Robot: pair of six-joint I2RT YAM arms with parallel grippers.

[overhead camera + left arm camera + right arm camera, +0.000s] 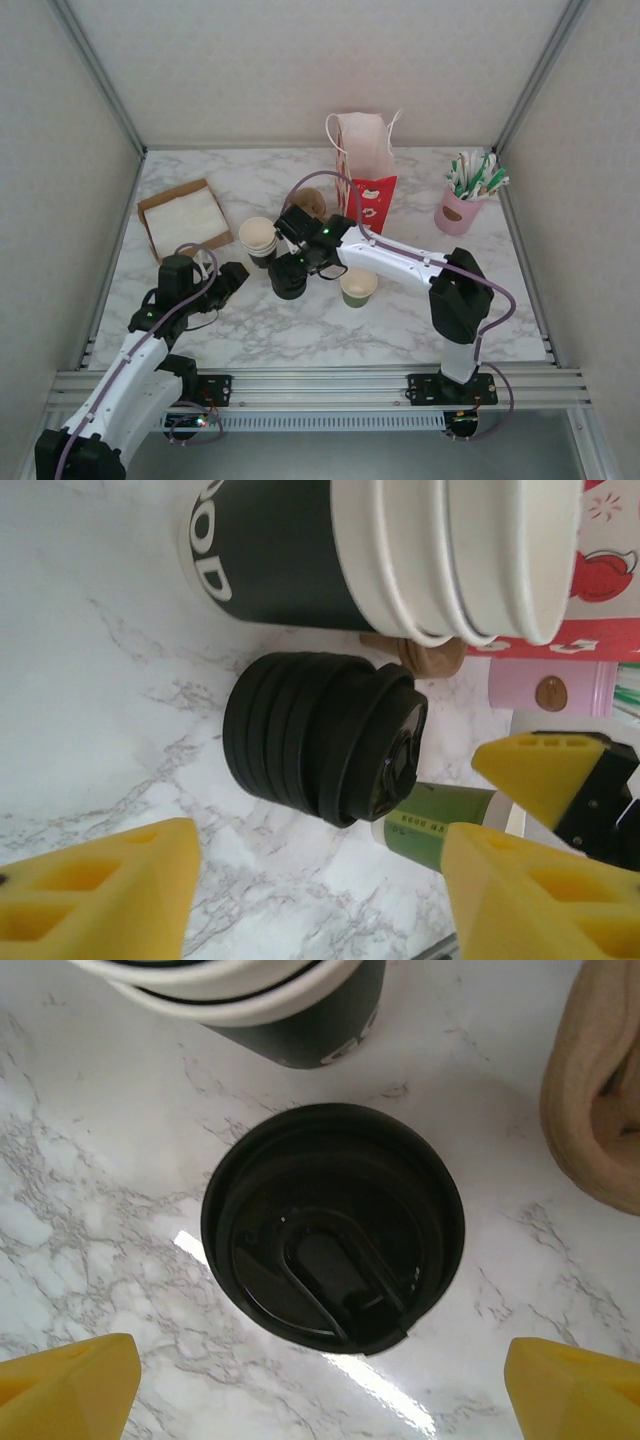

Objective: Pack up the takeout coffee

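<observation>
Hovering over the stack of black lids (pixel 332 1225), my right gripper (pixel 320 1400) has its fingers spread wide, one on each side of the stack. My left gripper (pixel 320 900) hovers well above the marble table (pixel 300 335), left of the lids, its fingers apart with nothing between them. The small green cup (pixel 358 287) stands upright and open-topped just right of the lids, in front of the paper bag (pixel 365 170). The stack of cups (pixel 258 240) stands just behind the lids.
</observation>
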